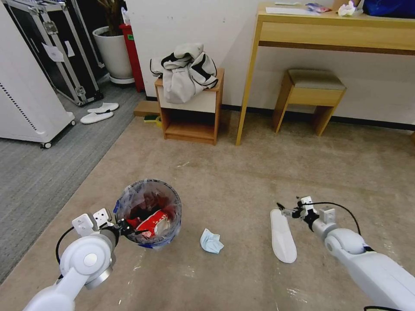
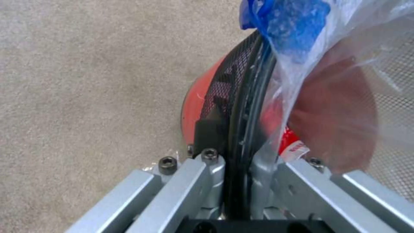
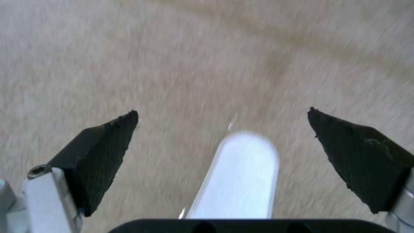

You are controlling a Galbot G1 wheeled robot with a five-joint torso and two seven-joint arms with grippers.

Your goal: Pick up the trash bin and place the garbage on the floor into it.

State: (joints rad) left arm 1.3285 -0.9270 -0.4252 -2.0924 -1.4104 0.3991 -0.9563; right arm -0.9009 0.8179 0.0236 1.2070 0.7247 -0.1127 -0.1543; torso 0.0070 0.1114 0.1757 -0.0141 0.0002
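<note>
From my remote desk: the left gripper (image 1: pixel 126 228) is clamped on the rim of the trash bin (image 1: pixel 149 213), which sits over the floor (image 1: pixel 242 181) with red wrappers already inside. A blue face mask (image 1: pixel 211 241) lies just beside the bin. Farther right, my right gripper (image 1: pixel 286 211) hangs spread wide over one end of a white slipper (image 1: pixel 283 235). I judge collection is mid-way; next calls for closing squarely on the slipper. White lettering on a red wrapper (image 2: pixel 295 149) is unreadable.
</note>
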